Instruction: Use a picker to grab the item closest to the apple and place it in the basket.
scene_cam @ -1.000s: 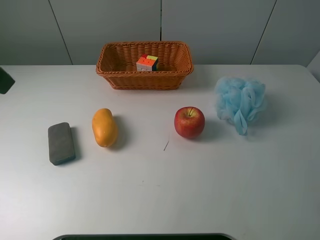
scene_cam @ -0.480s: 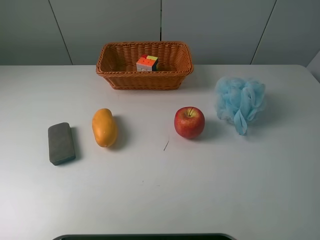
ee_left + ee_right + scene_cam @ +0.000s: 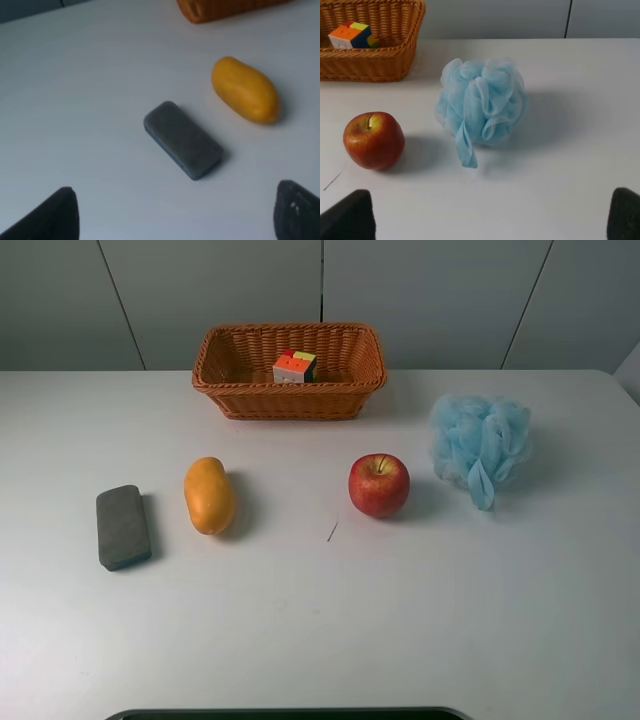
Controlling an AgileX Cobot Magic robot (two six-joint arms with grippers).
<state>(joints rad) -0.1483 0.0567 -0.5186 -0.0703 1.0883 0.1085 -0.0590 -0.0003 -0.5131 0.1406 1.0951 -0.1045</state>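
Note:
A red apple (image 3: 379, 485) sits on the white table right of centre; it also shows in the right wrist view (image 3: 373, 140). A blue mesh bath sponge (image 3: 480, 445) lies just right of it, apart from it, and faces the right wrist camera (image 3: 482, 107). The wicker basket (image 3: 290, 392) stands at the back centre with a colour cube (image 3: 295, 365) inside. My right gripper (image 3: 485, 215) is open and empty, short of the sponge. My left gripper (image 3: 172, 215) is open and empty, short of the grey eraser (image 3: 182, 140). Neither arm shows in the exterior high view.
An orange mango (image 3: 208, 495) and a grey eraser (image 3: 123, 527) lie on the left half of the table. The mango also shows in the left wrist view (image 3: 245, 89). A thin dark mark (image 3: 332, 531) lies in front of the apple.
A dark part of the left arm at the left edge one second ago has left the exterior high view. The objects have not moved.

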